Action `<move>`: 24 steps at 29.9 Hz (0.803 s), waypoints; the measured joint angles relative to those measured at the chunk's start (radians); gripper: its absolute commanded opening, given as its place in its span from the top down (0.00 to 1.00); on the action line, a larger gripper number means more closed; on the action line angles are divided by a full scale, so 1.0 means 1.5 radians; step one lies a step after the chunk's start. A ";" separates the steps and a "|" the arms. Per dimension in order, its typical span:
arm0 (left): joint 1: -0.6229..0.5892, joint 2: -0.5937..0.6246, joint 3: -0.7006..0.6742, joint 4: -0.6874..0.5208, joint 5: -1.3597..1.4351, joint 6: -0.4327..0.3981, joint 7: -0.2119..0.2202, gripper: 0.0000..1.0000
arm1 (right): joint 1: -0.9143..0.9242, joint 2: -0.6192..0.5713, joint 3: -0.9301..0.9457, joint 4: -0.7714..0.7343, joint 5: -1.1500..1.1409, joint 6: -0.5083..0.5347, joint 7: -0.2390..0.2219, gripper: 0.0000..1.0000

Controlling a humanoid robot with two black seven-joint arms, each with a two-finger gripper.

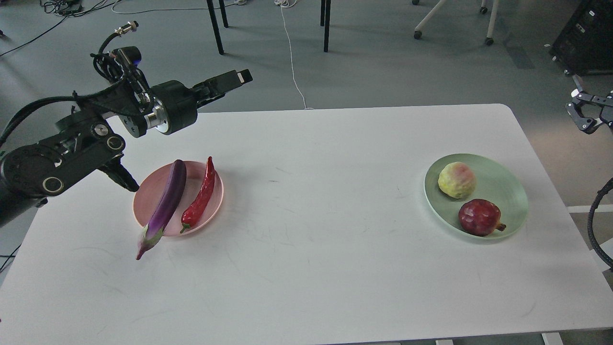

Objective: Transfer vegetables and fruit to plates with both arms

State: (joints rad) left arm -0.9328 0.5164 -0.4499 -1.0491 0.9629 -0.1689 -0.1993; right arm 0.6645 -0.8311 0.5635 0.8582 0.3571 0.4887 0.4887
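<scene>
The purple eggplant (pixel 167 201) lies across the pale pink plate (pixel 216 201), with its stem end hanging over the near rim onto the table. The red chili (pixel 201 194) lies on the same plate beside it. The yellow-green fruit (pixel 457 179) and the dark red fruit (pixel 479 217) sit on the pale green plate (pixel 505 184) at the right. My left gripper (pixel 237 77) is raised above the table's far left edge, empty and well clear of the pink plate; its fingers overlap side-on. My right gripper (pixel 580 111) hangs open and empty off the table's right edge.
The white table (pixel 311 230) spans the view. Beyond its far edge are grey floor, black table legs (pixel 215 26), a white cable (pixel 292 57), chair casters and a black cabinet (pixel 586 36) at the top right.
</scene>
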 measured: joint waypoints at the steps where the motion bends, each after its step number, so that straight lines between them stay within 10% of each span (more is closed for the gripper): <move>1: 0.000 -0.008 -0.003 0.003 -0.030 0.011 -0.004 0.02 | 0.011 0.016 0.000 -0.020 0.000 0.000 0.000 0.01; 17: 0.013 -0.151 -0.092 0.232 -0.607 -0.001 -0.052 0.02 | 0.107 0.147 0.039 -0.130 0.005 0.000 -0.002 0.01; 24: 0.013 -0.189 -0.179 0.332 -0.722 -0.066 -0.050 0.02 | 0.123 0.225 0.110 -0.155 0.006 -0.008 -0.112 0.01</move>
State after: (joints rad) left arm -0.9132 0.2333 -0.7184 -0.5516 -0.1208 -0.2680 -0.2737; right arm 0.8493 -0.4944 0.7285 0.6254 0.3665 0.4769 0.3200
